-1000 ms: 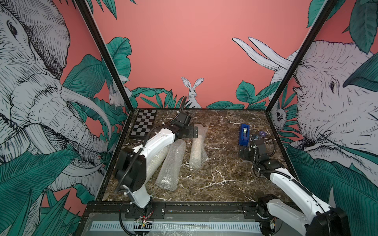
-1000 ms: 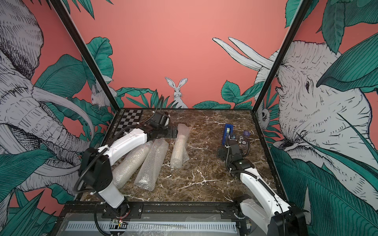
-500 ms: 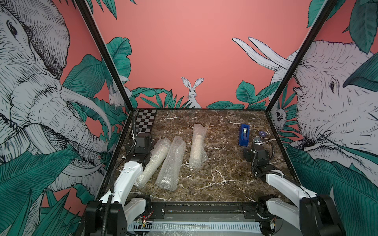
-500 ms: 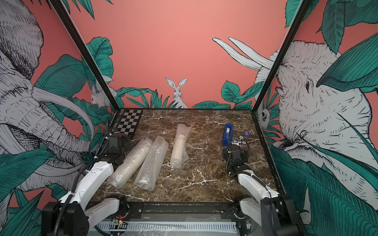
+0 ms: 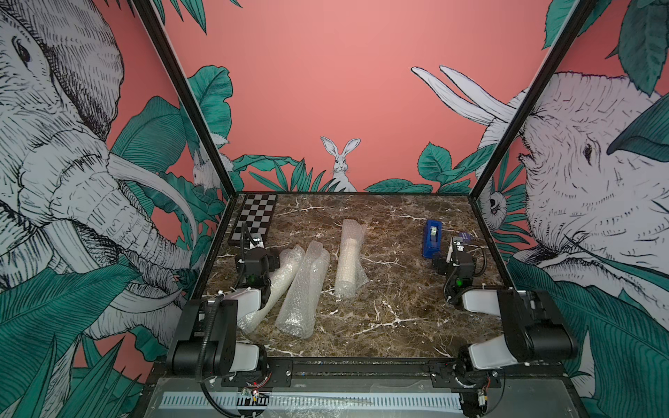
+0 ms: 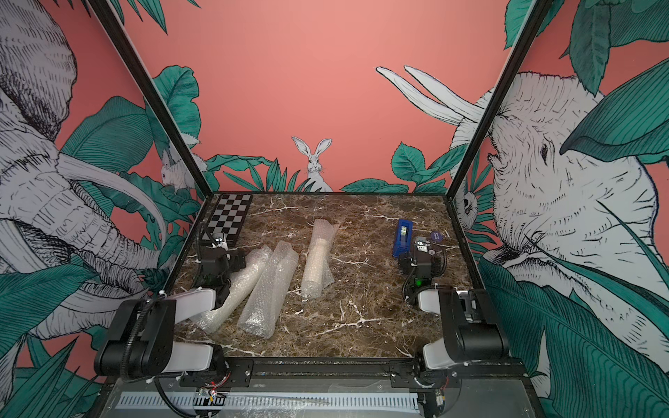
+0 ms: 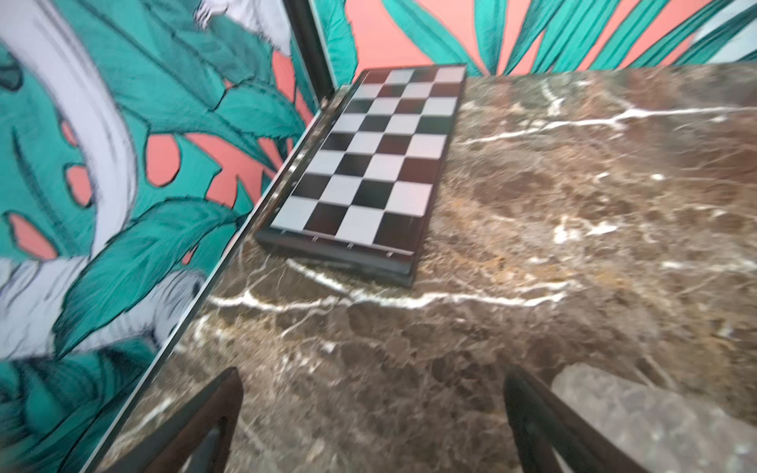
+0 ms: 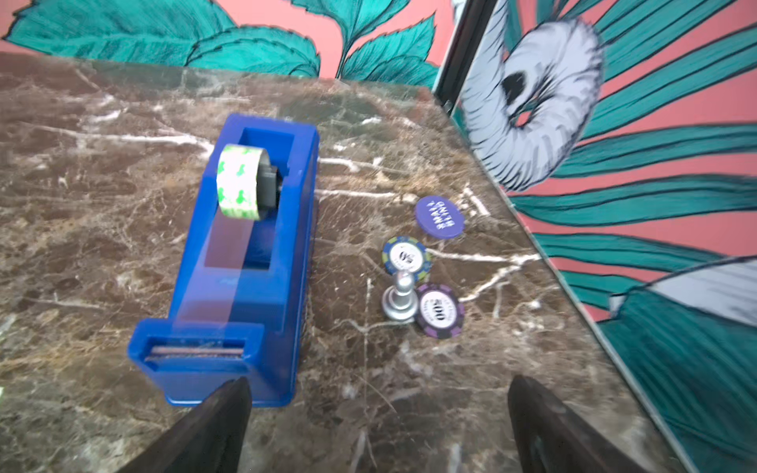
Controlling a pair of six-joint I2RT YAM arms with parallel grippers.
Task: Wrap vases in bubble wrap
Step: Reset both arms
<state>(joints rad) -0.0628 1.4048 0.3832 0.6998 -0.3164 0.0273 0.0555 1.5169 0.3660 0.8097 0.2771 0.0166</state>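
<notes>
Three rolls of bubble wrap lie side by side on the marble table in both top views: a left one (image 5: 286,267), a middle one (image 5: 304,289) and a right one (image 5: 349,257). A white vase shows through the right roll (image 6: 318,253). The left roll has a whitish core, and the middle one looks clear inside. My left gripper (image 5: 253,249) hangs open and empty just left of the left roll, facing the chequered board; a corner of wrap (image 7: 655,417) shows beside its fingers (image 7: 229,393). My right gripper (image 8: 379,383) is open and empty just in front of the tape dispenser.
A chequered board (image 5: 255,217) lies in the far left corner by the wall. A blue tape dispenser (image 8: 241,262) stands at the right, with three poker chips (image 8: 440,217) and a small silver pawn (image 8: 400,301) beside it, close to the right wall.
The left arm has pulled back from the far ends of the rolls to the left edge and folded low. The right arm has moved a little forward and down. The rolls lie unmoved.
</notes>
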